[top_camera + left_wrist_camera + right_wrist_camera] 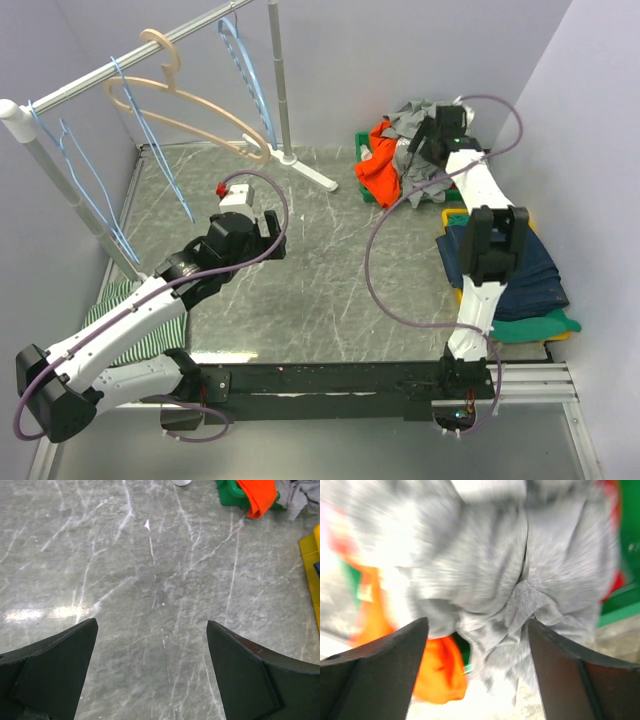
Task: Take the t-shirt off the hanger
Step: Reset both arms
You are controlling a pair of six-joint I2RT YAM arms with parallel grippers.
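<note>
Grey marbled tabletop [330, 290], lilac walls, silver rail [130, 60] far-left. Task item = crumpled light-grey cotton t-shirt [520, 555]: off any hanger, heaped w/ an orange garment [378, 170] on the green plastic bin [364, 192], far-right. My right gripper [477, 622] hangs directly over it, jaws apart, nothing pinched afaict (view blurred). Left gripper [151, 622] spread wide, empty, over bare table mid-left. Handling est.: shirt is light, limp, not fragile and won't slip, but it bunches and can drag the orange piece along, so pinch a raised fold or the hem, not the bulk. Counts: 1 grey shirt, 1 orange garment, 1 bare beige curved hanger [190, 115], at least 3 thin blue wire hangers [245, 75] on the rail, 2 bins. Removal looks done imo.
</note>
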